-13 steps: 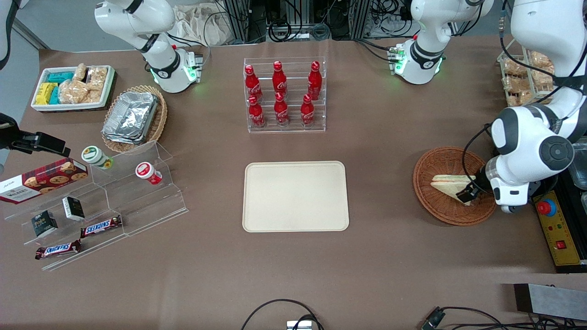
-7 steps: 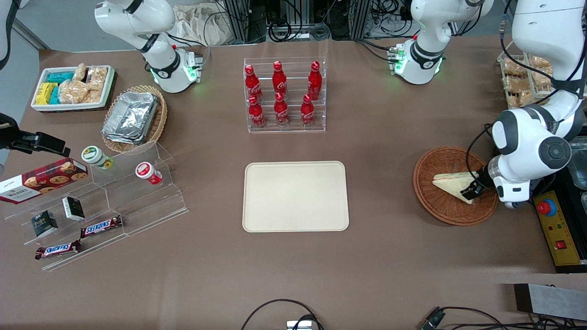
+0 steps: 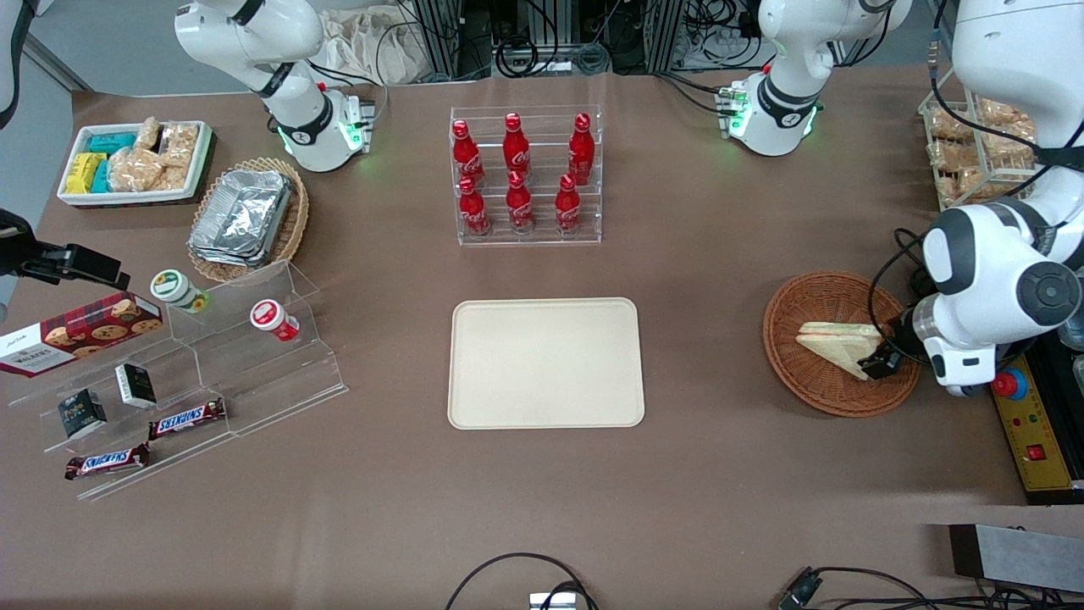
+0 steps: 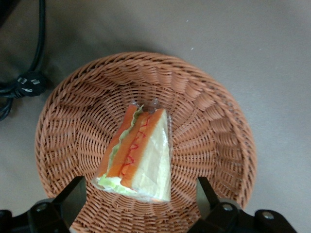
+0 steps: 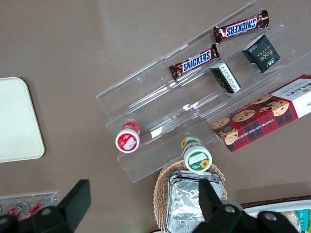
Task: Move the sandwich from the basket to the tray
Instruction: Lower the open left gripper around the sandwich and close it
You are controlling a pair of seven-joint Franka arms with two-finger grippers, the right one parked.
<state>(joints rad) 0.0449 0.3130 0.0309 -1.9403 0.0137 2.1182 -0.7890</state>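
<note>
Sandwich [image 4: 137, 158] lies in basket [image 4: 214, 126], seemingly long axis toward tray [image 3: 545, 363]; gripper [image 4: 141, 201] fingers [image 4: 73, 196] apart.

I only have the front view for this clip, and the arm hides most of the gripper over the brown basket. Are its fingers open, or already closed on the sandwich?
Observer: Open. In the left wrist view the gripper has one of its fingers on each side of the sandwich, and neither touches it.
Operator: Which end is it straddling?
Observer: The wide end. The pointed end lies away from the gripper, near the middle of the basket.
Operator: How is the sandwich lying?
Observer: Its filling side, with orange and green layers, is turned up toward the wrist camera, and clear wrap covers it.
</note>
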